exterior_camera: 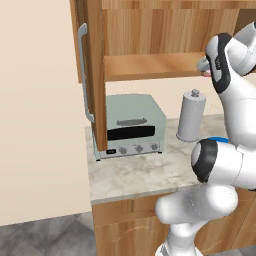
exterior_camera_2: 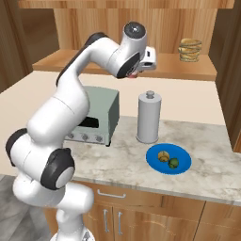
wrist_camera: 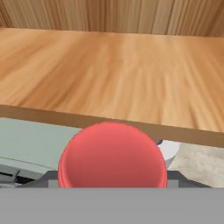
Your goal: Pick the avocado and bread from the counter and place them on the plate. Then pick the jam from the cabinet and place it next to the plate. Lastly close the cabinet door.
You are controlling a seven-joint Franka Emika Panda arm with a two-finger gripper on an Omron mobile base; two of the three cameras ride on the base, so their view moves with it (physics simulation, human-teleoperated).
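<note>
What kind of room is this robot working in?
A kitchen, rendered rather than real: a marbled counter over wooden base units, a toaster oven on it, and an open wall cabinet above.

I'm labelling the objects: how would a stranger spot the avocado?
Find the grey marbled counter and the blue plate right of the steel canister. Two small lumps lie on it; the avocado is the dark green one, the bread golden-tan.

Marbled counter (exterior_camera_2: 117,157) bearing toaster oven (exterior_camera_2: 96,115), steel canister (exterior_camera_2: 149,117), blue plate (exterior_camera_2: 155,157).
</note>
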